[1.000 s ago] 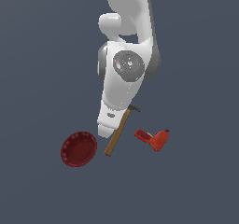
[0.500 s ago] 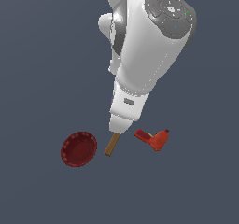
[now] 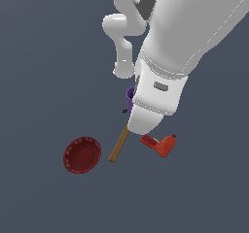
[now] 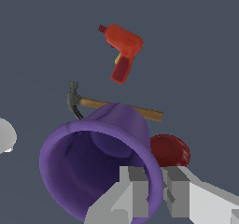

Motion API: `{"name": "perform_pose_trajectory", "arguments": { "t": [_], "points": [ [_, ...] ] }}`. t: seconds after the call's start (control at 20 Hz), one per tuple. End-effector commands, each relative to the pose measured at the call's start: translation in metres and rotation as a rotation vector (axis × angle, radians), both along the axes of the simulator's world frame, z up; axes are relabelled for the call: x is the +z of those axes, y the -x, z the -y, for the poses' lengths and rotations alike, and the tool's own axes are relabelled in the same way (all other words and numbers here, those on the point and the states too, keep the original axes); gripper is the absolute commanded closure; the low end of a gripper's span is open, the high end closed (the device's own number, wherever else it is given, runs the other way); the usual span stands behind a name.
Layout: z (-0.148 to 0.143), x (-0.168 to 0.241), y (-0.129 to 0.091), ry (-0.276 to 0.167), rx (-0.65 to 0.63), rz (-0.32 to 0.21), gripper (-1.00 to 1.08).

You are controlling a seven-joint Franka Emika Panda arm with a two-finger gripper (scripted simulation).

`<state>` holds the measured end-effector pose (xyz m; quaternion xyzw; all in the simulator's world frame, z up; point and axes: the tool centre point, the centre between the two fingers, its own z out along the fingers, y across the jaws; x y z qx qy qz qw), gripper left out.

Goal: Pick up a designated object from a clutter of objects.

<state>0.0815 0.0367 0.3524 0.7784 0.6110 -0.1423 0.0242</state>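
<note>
The arm has swung closer, and the hand [image 4: 155, 190] pinches the cup [image 4: 93, 167] rim, hammer [image 4: 116, 106] at its 12 o'clock; that thin grip could slip.

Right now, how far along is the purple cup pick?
Done: the tool has reached the purple cup, one finger inside the rim and one outside the wall. In hand: the grip looks closed on that wall; whether the cup is off the surface is unclear, since the arm hides most of it in the exterior view. The hammer, drill and bowl lie apart. Left: lift clear.
</note>
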Motion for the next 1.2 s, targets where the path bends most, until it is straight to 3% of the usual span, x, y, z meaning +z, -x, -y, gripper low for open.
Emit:
{"name": "perform_pose_trajectory", "arguments": {
  "t": [0.0,0.5,1.15],
  "points": [
    [-0.007,0.015,-0.005,0.000,-0.001,0.001,1.08],
    [-0.024,0.052,-0.019,0.002,-0.002,0.001,1.08],
    [-0.029,0.065,-0.025,0.003,-0.002,0.001,1.08]
  ]
}}
